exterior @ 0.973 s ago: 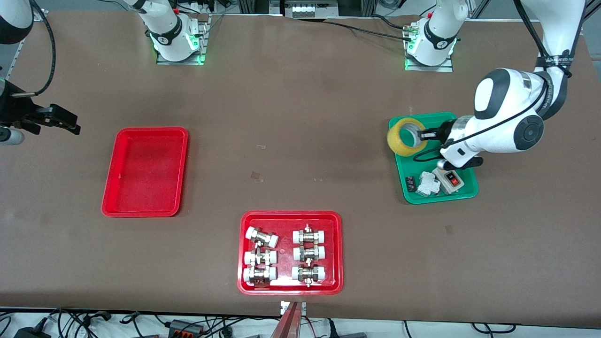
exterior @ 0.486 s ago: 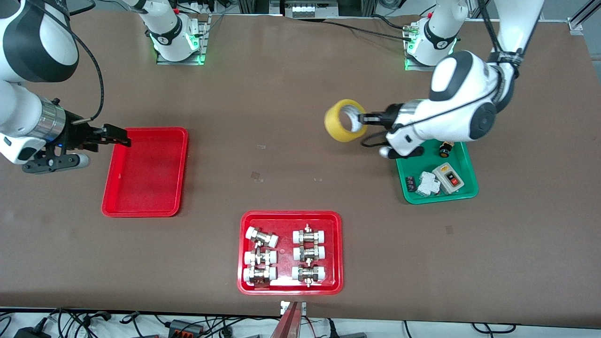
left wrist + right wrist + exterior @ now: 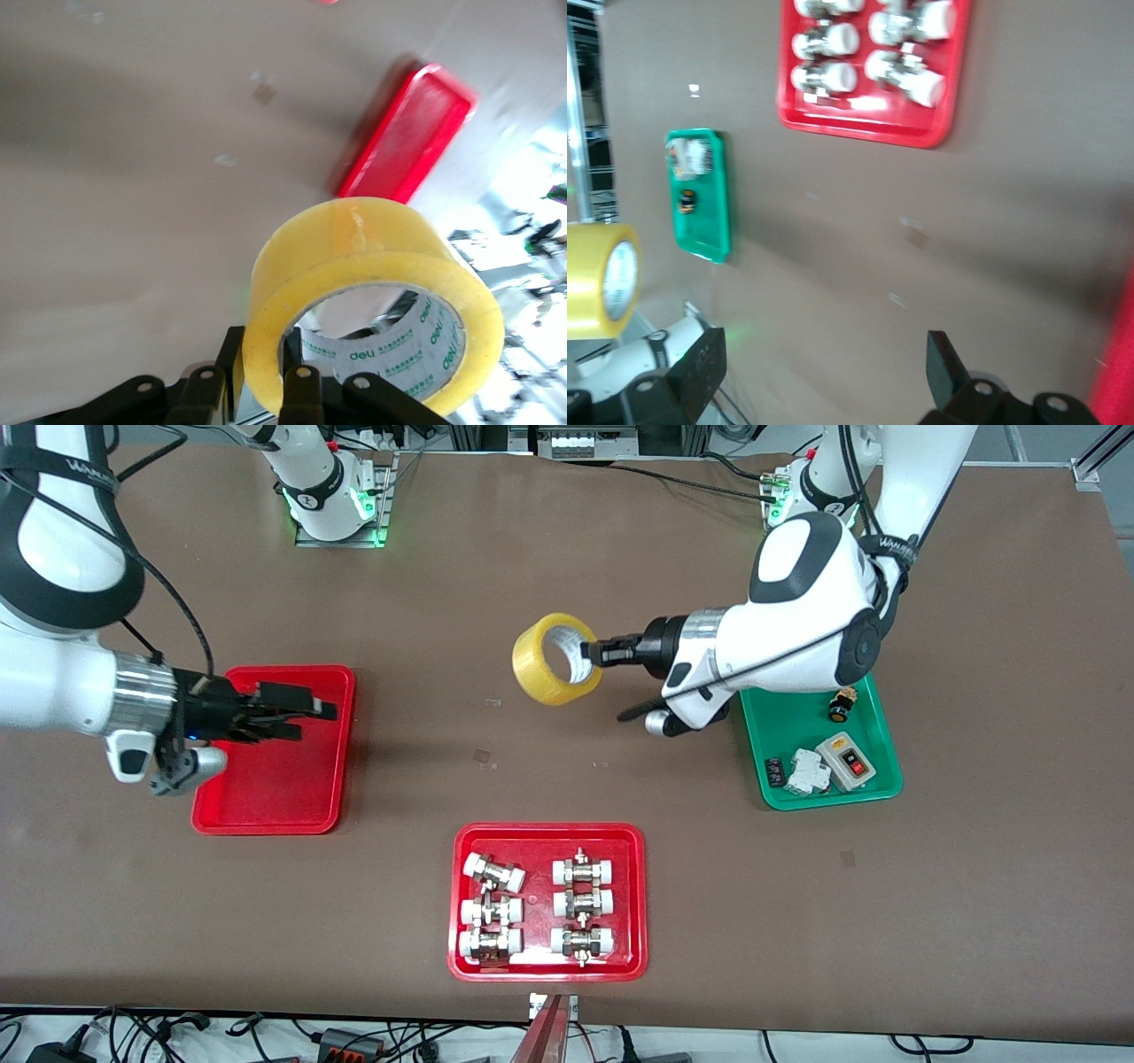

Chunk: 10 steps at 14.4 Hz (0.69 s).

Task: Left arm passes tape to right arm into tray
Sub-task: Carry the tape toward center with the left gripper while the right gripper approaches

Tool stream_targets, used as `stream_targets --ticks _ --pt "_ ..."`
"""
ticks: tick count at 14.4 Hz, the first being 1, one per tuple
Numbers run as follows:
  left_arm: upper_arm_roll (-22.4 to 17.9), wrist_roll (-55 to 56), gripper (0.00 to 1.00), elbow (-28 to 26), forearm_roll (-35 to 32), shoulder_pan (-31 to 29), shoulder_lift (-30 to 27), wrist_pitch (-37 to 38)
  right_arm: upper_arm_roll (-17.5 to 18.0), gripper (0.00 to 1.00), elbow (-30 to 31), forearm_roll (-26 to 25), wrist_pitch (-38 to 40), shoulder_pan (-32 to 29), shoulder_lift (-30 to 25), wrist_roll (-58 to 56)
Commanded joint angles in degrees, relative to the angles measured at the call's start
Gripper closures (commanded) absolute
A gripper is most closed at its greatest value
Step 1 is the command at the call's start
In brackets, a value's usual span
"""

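My left gripper [image 3: 595, 654] is shut on the wall of the yellow tape roll [image 3: 555, 659] and holds it in the air over the middle of the table. In the left wrist view the tape [image 3: 372, 297] sits between the two fingers [image 3: 221, 367], one outside the ring and one inside the white core. My right gripper [image 3: 306, 710] is open and empty, over the plain red tray [image 3: 232, 806], pointing toward the tape. The right wrist view shows its fingers [image 3: 700, 363] wide apart and the tape [image 3: 598, 279] farther off.
A red tray of white-capped metal fittings [image 3: 547, 967] lies nearer the front camera at the middle. A green tray [image 3: 868, 788] with a switch box and small parts lies at the left arm's end, under that arm's elbow.
The left arm has carried the tape away from the green tray toward the table's middle. The right arm has swung in from the table's edge and now reaches over the plain red tray.
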State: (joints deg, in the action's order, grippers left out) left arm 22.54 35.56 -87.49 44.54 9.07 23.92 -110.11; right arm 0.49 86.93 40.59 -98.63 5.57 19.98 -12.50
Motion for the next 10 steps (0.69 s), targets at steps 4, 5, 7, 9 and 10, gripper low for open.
stream_targets --ticks 4,5,7,9,10 --pt "-0.04 1.35 0.99 2.59 3.62 1.04 2.18 -1.51 -0.23 0.00 -2.90 10.82 -5.50 7.70 2.07 0.29" --pt "-0.04 1.61 0.99 2.59 3.54 1.04 2.27 -1.60 -0.23 0.00 -2.90 10.91 -7.18 8.66 2.51 0.37" --pt "-0.04 2.23 0.99 2.59 3.54 1.04 2.27 -2.22 -0.23 0.00 -2.90 10.91 -10.43 11.73 2.69 1.07" --pt "-0.04 2.50 0.99 2.59 3.45 0.95 2.18 -2.22 -0.23 0.00 -3.08 10.83 -13.16 13.85 2.69 5.36" --pt "-0.04 2.50 0.99 2.59 3.53 0.95 2.18 -2.22 -0.23 0.00 -3.86 10.83 -13.95 14.90 2.69 6.78"
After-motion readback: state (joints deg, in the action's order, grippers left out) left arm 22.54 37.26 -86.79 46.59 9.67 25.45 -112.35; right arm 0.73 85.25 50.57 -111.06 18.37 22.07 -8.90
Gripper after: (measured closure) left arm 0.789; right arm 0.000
